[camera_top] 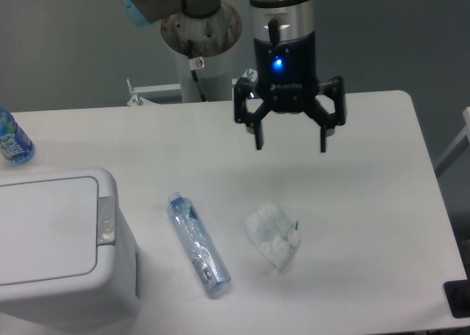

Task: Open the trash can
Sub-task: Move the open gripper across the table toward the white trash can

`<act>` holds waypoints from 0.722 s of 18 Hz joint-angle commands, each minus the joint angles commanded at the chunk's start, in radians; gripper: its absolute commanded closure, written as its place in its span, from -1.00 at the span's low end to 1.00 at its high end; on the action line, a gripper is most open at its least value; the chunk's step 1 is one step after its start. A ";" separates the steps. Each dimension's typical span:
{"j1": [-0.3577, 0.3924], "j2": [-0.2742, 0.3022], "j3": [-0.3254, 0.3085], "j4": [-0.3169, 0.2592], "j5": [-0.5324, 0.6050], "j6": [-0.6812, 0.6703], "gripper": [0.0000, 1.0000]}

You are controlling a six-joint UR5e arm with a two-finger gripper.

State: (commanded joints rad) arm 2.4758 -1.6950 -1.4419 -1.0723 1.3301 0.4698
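— Boxy white plastic trash can point(51, 243) with rounded corners, bottom left of the smooth white bench point(367, 203), flat rectangular lid down, small grey push-button latch point(107, 220) on its right edge.

— And the hand?

— Black two-finger hand point(290, 145) hangs above the bench's far side, fingers spread wide, nothing between them, blue light glowing on its body.

— What's lying around?

— A clear cylindrical plastic bottle with blue cap point(198, 245) lies flat just right of the can. Beside that, a crumpled translucent plastic wrapper point(273, 236). Another blue-labelled bottle point(12, 139) sits at the left edge.
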 joint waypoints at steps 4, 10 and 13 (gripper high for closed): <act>-0.023 -0.003 -0.005 0.000 -0.075 -0.082 -1.00; -0.061 -0.052 0.014 0.012 -0.121 -0.226 -1.00; -0.107 -0.090 0.014 0.090 -0.120 -0.229 -1.00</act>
State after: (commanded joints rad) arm 2.3687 -1.7854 -1.4281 -0.9820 1.2103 0.2408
